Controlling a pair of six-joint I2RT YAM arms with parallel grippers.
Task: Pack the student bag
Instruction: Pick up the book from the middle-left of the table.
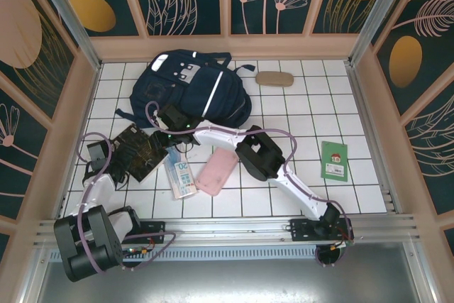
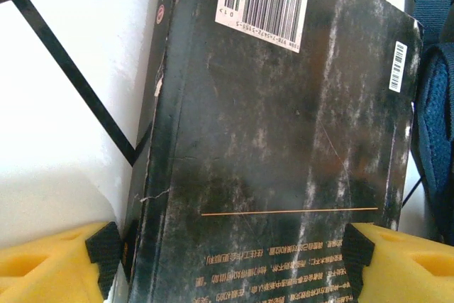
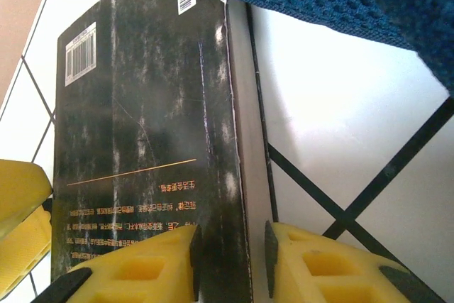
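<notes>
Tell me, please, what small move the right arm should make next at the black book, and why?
Probably close the right gripper: its jaws stand either side of the long edge of the black book, not yet clearly pinching it. The left gripper straddles the book, jaws wide, and the student bag lies just beyond.

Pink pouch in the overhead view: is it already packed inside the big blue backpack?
No, the pink pouch lies out on the white tiled table, in front of the backpack.
</notes>
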